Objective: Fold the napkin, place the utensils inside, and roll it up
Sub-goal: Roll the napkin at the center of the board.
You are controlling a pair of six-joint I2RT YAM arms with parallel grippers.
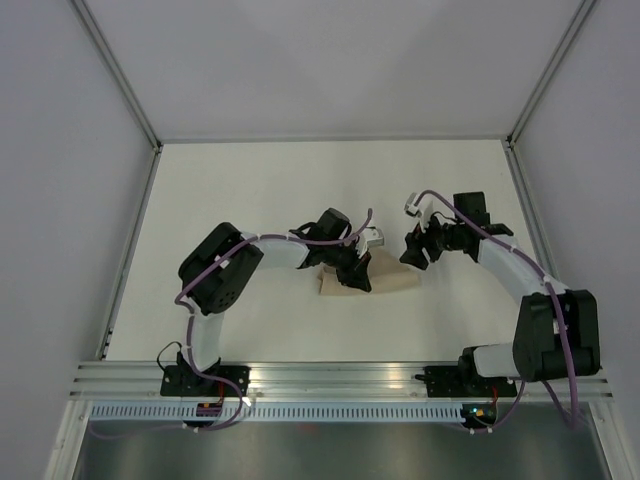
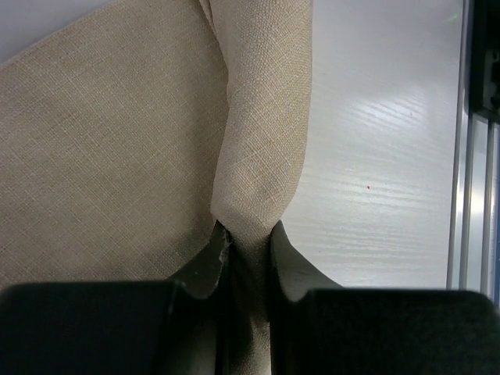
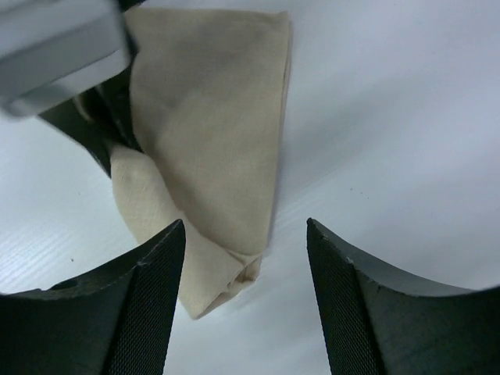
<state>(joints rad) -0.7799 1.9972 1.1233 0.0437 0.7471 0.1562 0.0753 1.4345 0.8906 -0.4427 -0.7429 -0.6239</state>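
Left gripper (image 2: 248, 233) clenched on a raised fold of the napkin (image 2: 101, 156); right gripper (image 3: 244, 226) released, apparently just clear of it

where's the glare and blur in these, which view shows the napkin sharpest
Left wrist: napkin weave crisp, glare streaks on the table, left fingers soft. Right wrist: napkin softer, no weave resolved. Top external: even light, only faint shadows.

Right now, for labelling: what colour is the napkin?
Plain tan-beige napkin, unpatterned; clearest in left wrist view.
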